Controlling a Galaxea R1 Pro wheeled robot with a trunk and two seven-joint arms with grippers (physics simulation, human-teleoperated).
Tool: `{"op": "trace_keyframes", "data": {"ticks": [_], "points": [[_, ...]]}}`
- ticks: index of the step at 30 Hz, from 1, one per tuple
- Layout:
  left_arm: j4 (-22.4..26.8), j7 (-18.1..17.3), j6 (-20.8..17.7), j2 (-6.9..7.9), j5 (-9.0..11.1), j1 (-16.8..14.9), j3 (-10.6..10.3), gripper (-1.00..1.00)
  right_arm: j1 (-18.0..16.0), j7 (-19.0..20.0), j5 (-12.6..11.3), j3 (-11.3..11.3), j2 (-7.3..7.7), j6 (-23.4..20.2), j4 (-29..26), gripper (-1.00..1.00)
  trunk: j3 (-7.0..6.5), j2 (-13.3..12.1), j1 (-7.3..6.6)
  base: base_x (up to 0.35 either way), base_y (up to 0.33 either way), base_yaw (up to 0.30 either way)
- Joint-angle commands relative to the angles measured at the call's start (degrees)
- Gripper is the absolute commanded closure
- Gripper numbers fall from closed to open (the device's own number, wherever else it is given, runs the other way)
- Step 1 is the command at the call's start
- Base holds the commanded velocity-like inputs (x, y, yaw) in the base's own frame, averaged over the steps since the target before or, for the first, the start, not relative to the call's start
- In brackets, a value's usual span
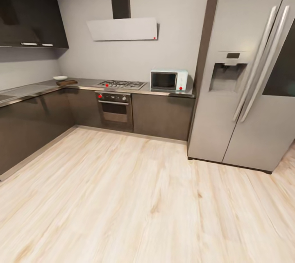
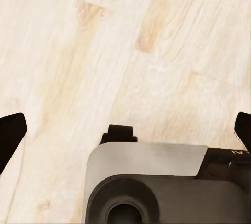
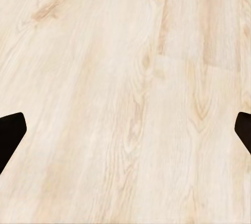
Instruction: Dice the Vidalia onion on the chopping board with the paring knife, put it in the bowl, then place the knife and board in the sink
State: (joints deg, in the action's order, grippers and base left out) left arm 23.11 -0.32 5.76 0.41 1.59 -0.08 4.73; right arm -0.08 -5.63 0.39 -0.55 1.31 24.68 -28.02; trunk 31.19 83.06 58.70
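I am out on the wooden floor [image 1: 135, 197], well apart from the kitchen desk [image 1: 28, 89]. My left fingers [image 2: 10, 132] and right fingers [image 3: 10, 132] are spread wide, empty, both pointing down at bare planks. The white bowl [image 1: 60, 78] sits at the far corner of the desk, with the chopping board [image 1: 67, 82] just beside it, both far from my fingers. I cannot make out the onion or knife from here. The risk, as I judge it, is driving in carelessly: my base or hanging arms could clip the dark cabinets [image 1: 37, 128] or the oven [image 1: 114, 109] before I line up with the sink.
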Motion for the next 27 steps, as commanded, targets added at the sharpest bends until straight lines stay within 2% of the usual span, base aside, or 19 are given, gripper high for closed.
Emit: {"op": "trace_keyframes", "data": {"ticks": [1,13,27], "points": [[0.0,0.0,0.1,-0.02,0.2,0.0,0.1,-1.00,0.0,-0.2,0.0,-0.1,-0.01,0.1,0.0,-1.00,0.04,0.0,0.03,0.320,0.000,0.004],[-0.2,0.0,0.1,-0.06,0.2,0.0,0.1,-1.00,0.0,-0.3,0.0,0.0,-0.08,0.1,0.0,-1.00,0.04,0.0,0.03,0.320,0.000,0.090],[-0.4,0.0,0.1,-0.06,0.2,0.0,0.1,-1.00,0.0,-0.3,0.0,0.0,-0.08,0.1,0.0,-1.00,0.04,0.0,0.03,0.320,0.000,0.201]]}}
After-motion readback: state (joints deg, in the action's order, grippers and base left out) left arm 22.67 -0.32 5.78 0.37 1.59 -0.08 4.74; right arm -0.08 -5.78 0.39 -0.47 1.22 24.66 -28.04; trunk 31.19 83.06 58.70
